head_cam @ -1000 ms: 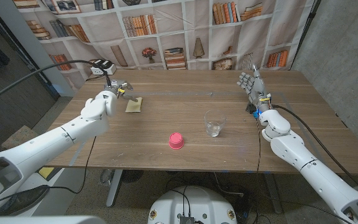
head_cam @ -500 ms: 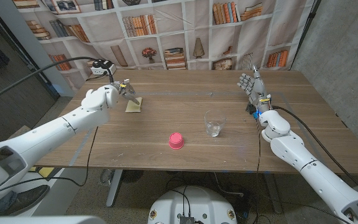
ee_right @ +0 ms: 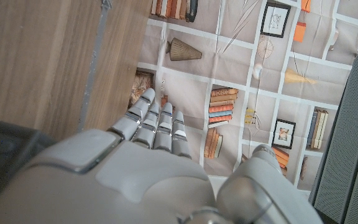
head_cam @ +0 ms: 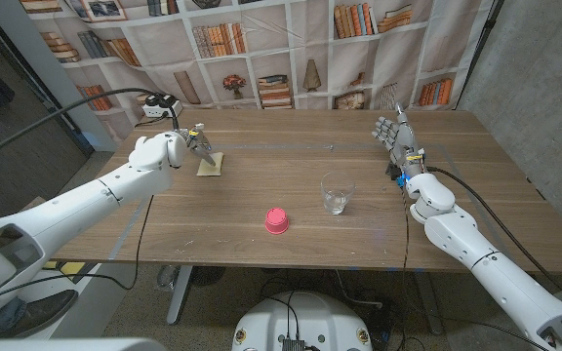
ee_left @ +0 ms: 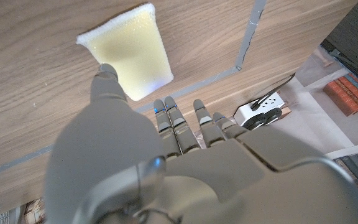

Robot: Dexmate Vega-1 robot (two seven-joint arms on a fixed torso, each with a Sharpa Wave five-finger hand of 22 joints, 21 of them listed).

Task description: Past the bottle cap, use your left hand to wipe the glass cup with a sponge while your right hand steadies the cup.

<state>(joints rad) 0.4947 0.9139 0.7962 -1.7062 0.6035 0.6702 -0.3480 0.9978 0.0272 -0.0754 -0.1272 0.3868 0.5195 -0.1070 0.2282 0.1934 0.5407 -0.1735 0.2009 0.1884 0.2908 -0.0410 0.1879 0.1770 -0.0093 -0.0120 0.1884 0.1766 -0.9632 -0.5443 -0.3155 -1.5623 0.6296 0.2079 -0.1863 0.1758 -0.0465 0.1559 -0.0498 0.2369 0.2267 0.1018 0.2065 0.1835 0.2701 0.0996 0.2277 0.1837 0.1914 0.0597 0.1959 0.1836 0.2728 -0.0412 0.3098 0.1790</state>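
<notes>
L hand (head_cam: pixel 191 139) has advanced over approx. the last sec. from short of the sponge (head_cam: pixel 211 163) to directly above it, fingers apart, thumb tip at the sponge edge per wrist view, nothing grasped yet. R hand (head_cam: pixel 394 132) is unchanged: raised at far R of table (head_cam: pixel 476 185), fingers extended, empty, well apart from the glass cup (head_cam: pixel 336 194), which stands mid-table just past the pink bottle cap (head_cam: pixel 277 219). Assessment: sponge pickup is imminent; wiping and cup steadying not yet begun.
</notes>
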